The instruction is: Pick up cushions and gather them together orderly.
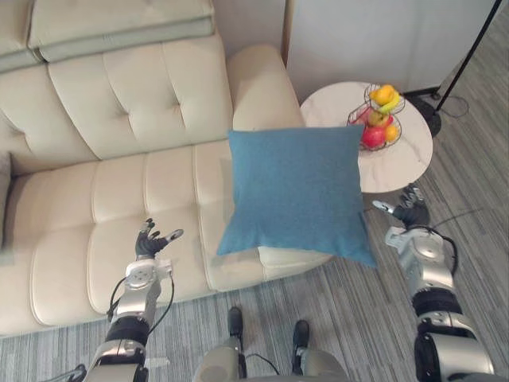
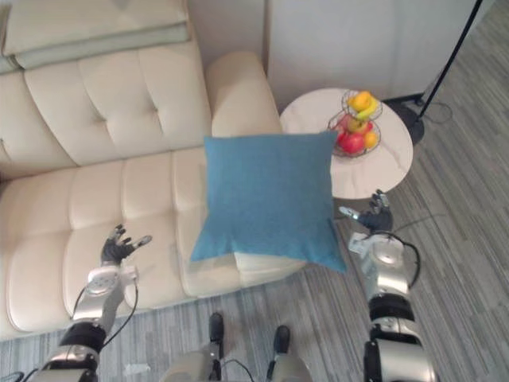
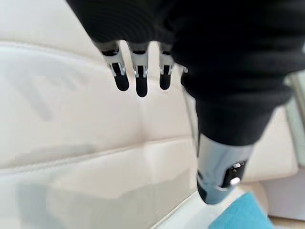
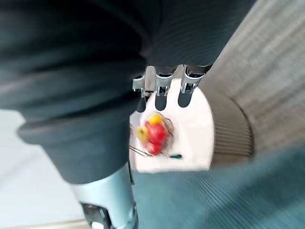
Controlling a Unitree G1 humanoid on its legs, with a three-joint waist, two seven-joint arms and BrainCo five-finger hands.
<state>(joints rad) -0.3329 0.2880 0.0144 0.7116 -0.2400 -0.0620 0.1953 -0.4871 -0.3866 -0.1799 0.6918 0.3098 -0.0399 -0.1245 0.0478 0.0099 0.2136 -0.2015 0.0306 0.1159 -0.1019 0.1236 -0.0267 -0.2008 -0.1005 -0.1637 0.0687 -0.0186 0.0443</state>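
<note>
Left eye view: the square blue fabric cushion (image 1: 296, 195) lies over the right end of the cream leather sofa (image 1: 95, 199), one corner overhanging the front edge. The left hand (image 1: 149, 241) and right hand (image 1: 407, 208) hover beside it, released and empty. The pickup is not yet begun; next, both hands likely need to close in on the cushion's sides.

left robot hand (image 1: 148, 241): fingers spread, holding nothing | right robot hand (image 1: 410, 209): fingers relaxed, holding nothing
</note>
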